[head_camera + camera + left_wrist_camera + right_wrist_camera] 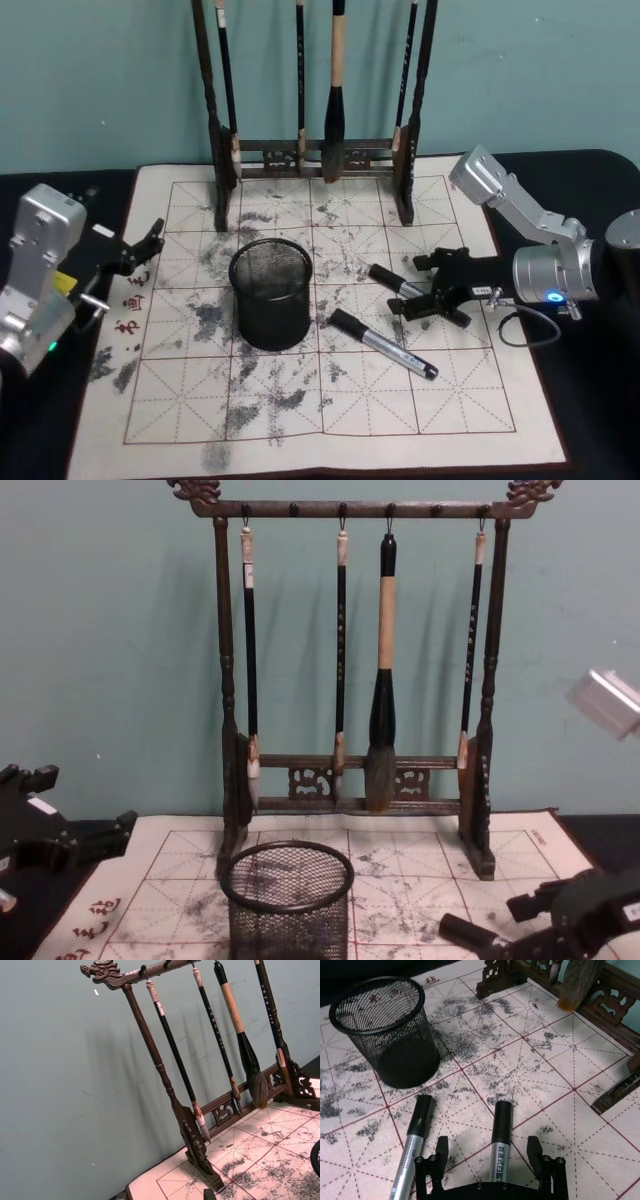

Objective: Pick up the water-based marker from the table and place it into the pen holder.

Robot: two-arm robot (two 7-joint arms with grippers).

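The pen holder (270,292) (387,1030) (288,898), a black wire-mesh cup, stands upright in the middle of the mat. Two black-capped silver markers lie to its right. One marker (396,282) (500,1146) lies between the fingers of my open right gripper (428,288) (487,1149), which straddles it low over the mat without touching it. The other marker (385,346) (414,1147) lies just outside one finger, nearer the front. In the chest view the right gripper (560,920) sits at the lower right behind a marker cap (468,932). My left gripper (140,250) (60,832) rests open at the mat's left edge.
A tall dark wooden brush rack (310,160) (360,780) (195,1125) with several hanging brushes stands at the back of the mat. The ink-stained grid mat (300,410) covers a black table. A cable (525,335) loops by the right arm.
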